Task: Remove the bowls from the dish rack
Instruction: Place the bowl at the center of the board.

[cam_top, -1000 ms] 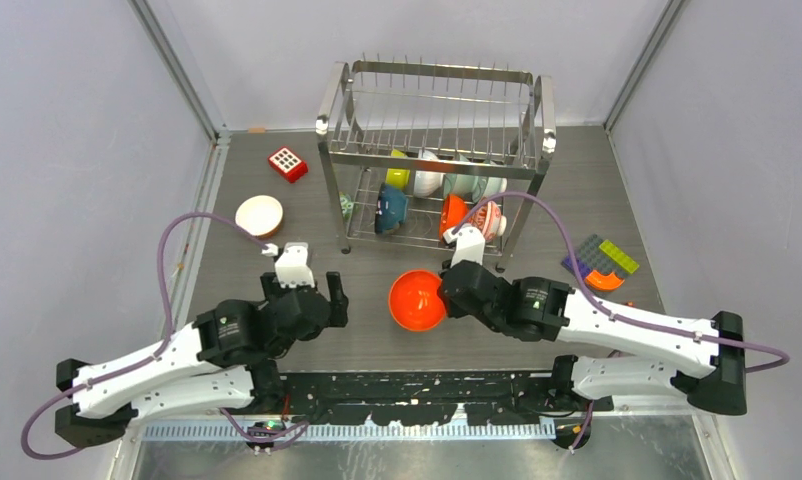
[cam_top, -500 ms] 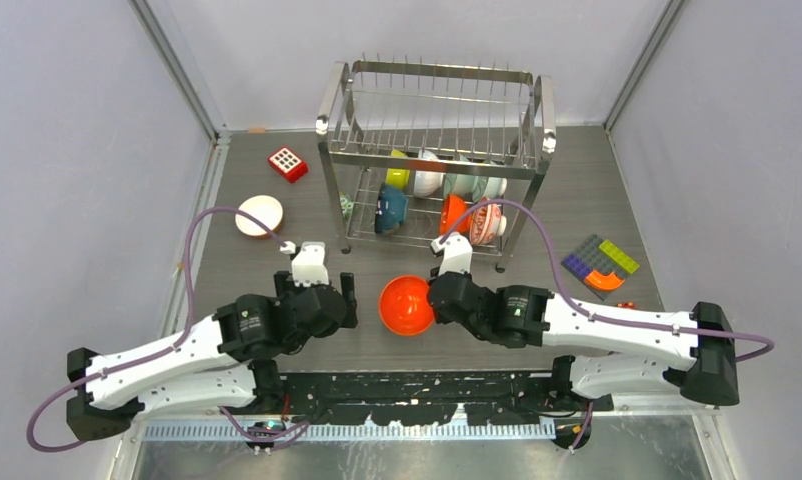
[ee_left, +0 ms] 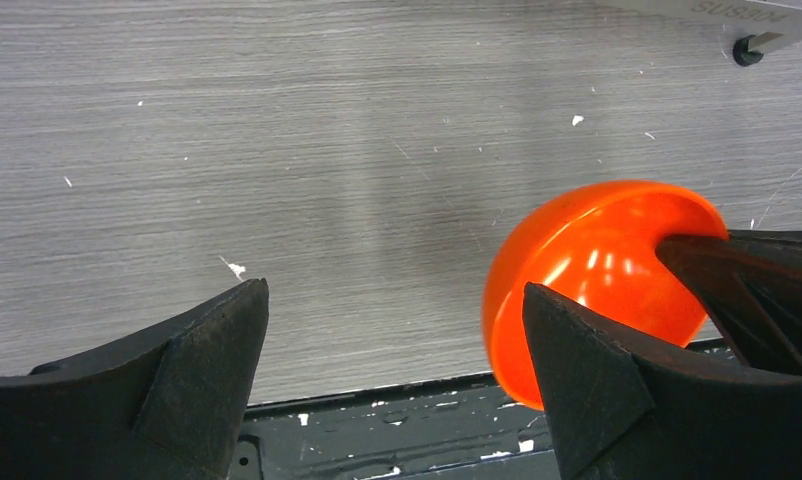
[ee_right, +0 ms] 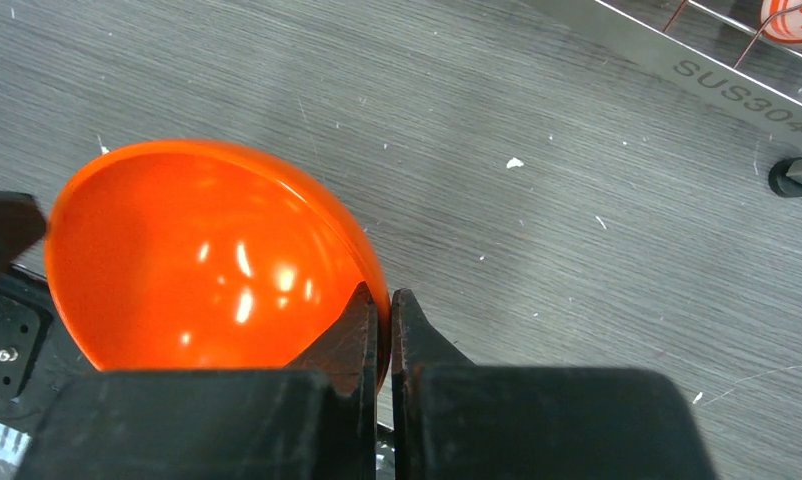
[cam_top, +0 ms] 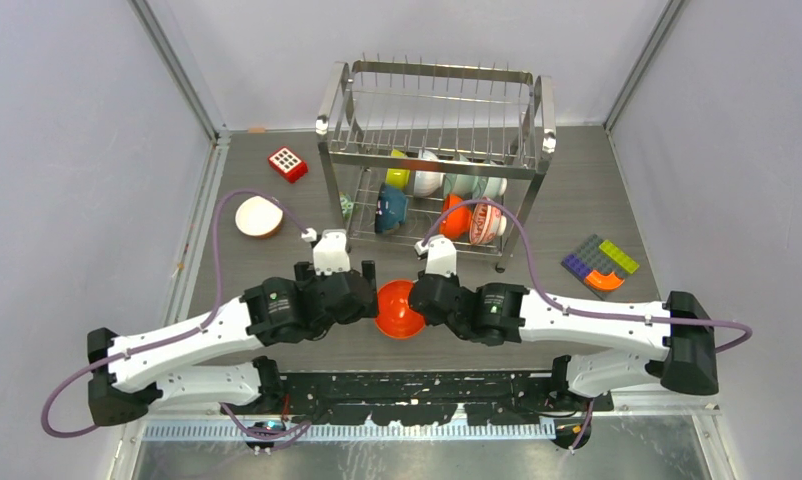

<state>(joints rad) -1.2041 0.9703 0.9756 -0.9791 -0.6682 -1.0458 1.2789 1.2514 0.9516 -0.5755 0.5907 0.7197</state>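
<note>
From above, the dish rack [cam_top: 435, 150] stands at the far middle of the worktop [cam_top: 577, 200]. Its lower tier holds a lime-yellow bowl [cam_top: 398, 175], a white bowl [cam_top: 426, 178], a dark blue bowl [cam_top: 390, 208] and a red-and-white bowl [cam_top: 485, 221]. In front of the rack, towards the arm bases, the right end effector [cam_top: 414, 300] grips an orange bowl [cam_top: 397, 310] with its opening facing up. The left end effector [cam_top: 369, 290] is just beside the bowl's other edge. A cream bowl [cam_top: 258, 216] and a red dotted block [cam_top: 287, 163] sit left of the rack, and flat toy bricks [cam_top: 601, 262] lie to its right.

In the left wrist view, the left end effector [ee_left: 392, 290] is spread wide with nothing between its fingers. The orange bowl [ee_left: 587, 270] hangs off to one side, over the worktop's near edge. A corner of the rack's base shows lettering, cut off by the frame edge.

In the right wrist view, the right end effector [ee_right: 384, 305] is clenched on the orange bowl's [ee_right: 197, 270] rim. The rack's base bar [ee_right: 737, 95] reads "SUS304".
</note>
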